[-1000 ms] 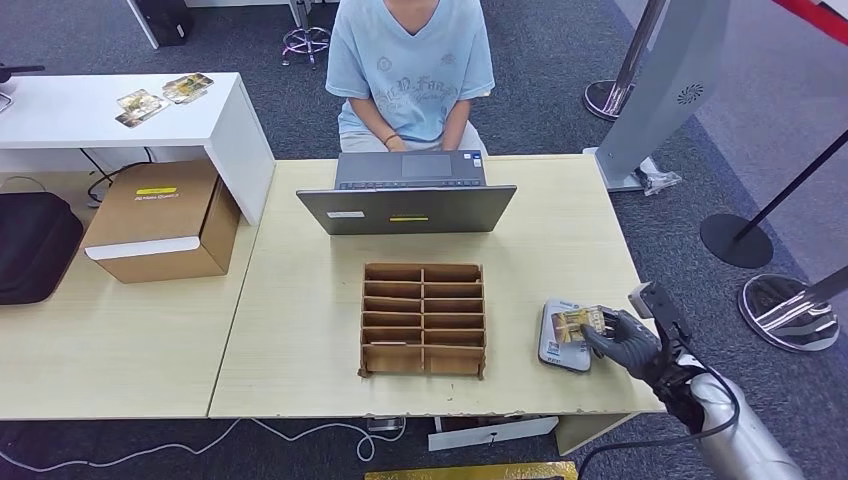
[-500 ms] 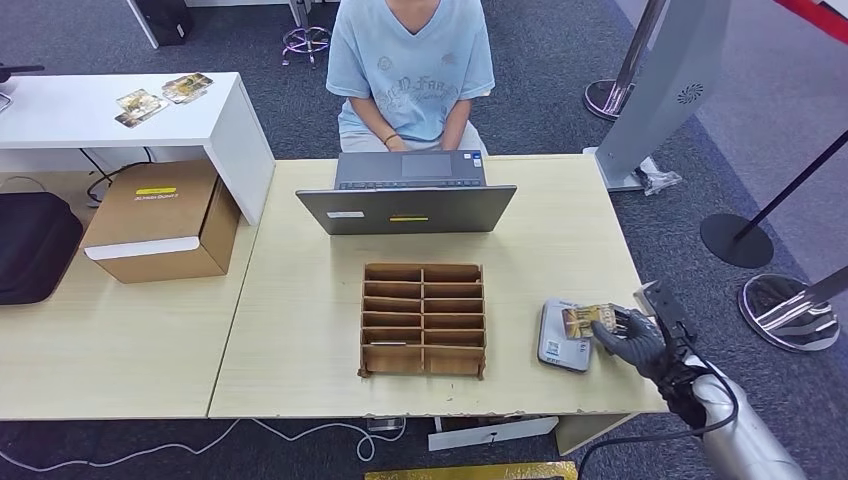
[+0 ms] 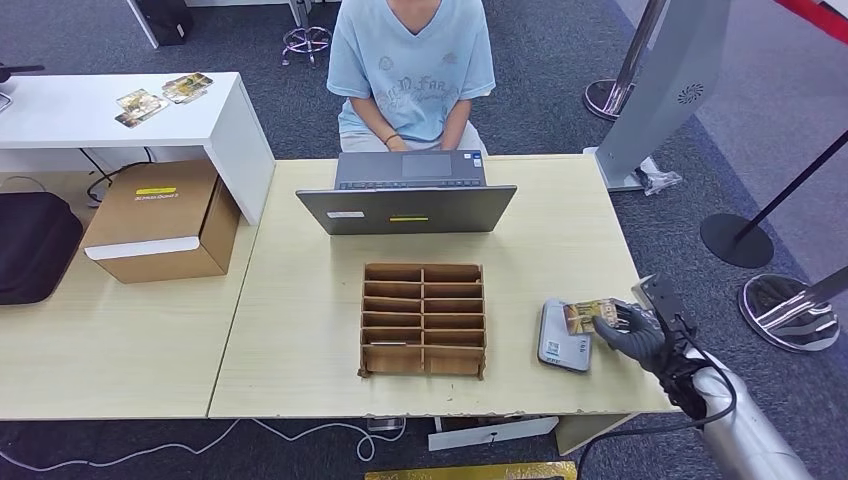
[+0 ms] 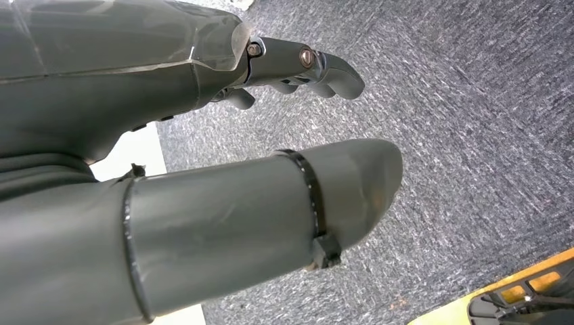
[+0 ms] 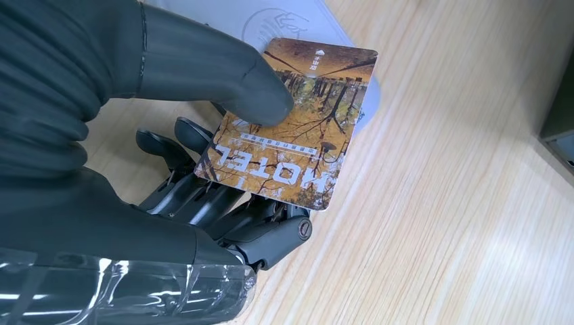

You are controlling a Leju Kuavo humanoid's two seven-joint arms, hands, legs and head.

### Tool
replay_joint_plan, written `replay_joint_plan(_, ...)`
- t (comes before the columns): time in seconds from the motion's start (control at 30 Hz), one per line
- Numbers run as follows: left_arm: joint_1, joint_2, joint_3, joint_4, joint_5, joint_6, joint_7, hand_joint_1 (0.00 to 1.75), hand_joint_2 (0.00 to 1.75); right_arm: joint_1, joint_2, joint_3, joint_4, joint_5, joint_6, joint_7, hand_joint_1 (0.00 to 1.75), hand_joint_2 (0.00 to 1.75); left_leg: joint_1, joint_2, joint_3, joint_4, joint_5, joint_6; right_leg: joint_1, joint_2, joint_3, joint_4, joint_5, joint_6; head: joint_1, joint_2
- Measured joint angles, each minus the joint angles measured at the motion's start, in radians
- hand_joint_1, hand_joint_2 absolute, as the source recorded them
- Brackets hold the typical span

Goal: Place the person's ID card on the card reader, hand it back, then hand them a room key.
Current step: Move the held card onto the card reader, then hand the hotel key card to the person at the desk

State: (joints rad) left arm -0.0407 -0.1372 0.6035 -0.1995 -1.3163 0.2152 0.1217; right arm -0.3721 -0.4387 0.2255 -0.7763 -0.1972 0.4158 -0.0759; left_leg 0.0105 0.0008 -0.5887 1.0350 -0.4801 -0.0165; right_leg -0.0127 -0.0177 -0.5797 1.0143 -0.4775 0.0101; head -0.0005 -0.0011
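Right wrist view is showing the right hand (image 5: 169, 162) pinching a glossy rectangular card (image 5: 291, 132) between thumb and dark fingers (image 5: 203, 196), above the rounded grey card reader (image 3: 563, 337) on the wood-grain table (image 3: 300, 340); the left hand (image 4: 203, 169) is hanging with fingers apart, holding nothing, over speckled carpet (image 4: 474, 135).

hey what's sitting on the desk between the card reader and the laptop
Nothing sits directly between them: in the head view bare wood separates the card reader from the laptop. The cardboard organizer stands off to the side.

An orange-brown card (image 5: 288, 135) printed with autumn trees and white "HOTEL" lettering, lower right; pale grey reader (image 3: 560, 340); light-blue shirt (image 3: 412, 60), top centre; brown cardboard organiser (image 3: 423, 319), centre.
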Motion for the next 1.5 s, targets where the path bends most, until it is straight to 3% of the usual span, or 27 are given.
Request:
replay_joint_plan(0.57,0.000,-0.001,0.000,0.000,-0.010,-0.008,0.003,0.00,0.00,-0.015,-0.017,0.035,-0.002,0.054,0.058,0.033,1.75,1.75,0.000,0.000,0.000,0.000,0.000,0.000,0.000,0.000,0.000,0.000,0.000,0.000,0.000,0.000)
replay_joint_plan(1.2,-0.002,-0.005,0.000,0.000,-0.020,-0.011,0.020,0.00,0.00,-0.104,-0.010,0.151,0.071,0.229,-0.022,0.072,1.75,1.75,0.000,0.002,0.005,0.000,0.000,0.000,0.000,0.002,0.004,0.000,0.000,0.000,0.000,0.000)
replay_joint_plan(1.5,-0.002,-0.007,0.000,0.000,-0.020,-0.012,0.018,0.00,0.00,-0.115,-0.003,0.175,0.098,0.244,-0.044,0.054,1.75,1.75,0.000,0.003,0.008,0.000,0.000,0.000,0.000,0.003,0.007,-0.001,0.000,0.000,0.000,0.000)
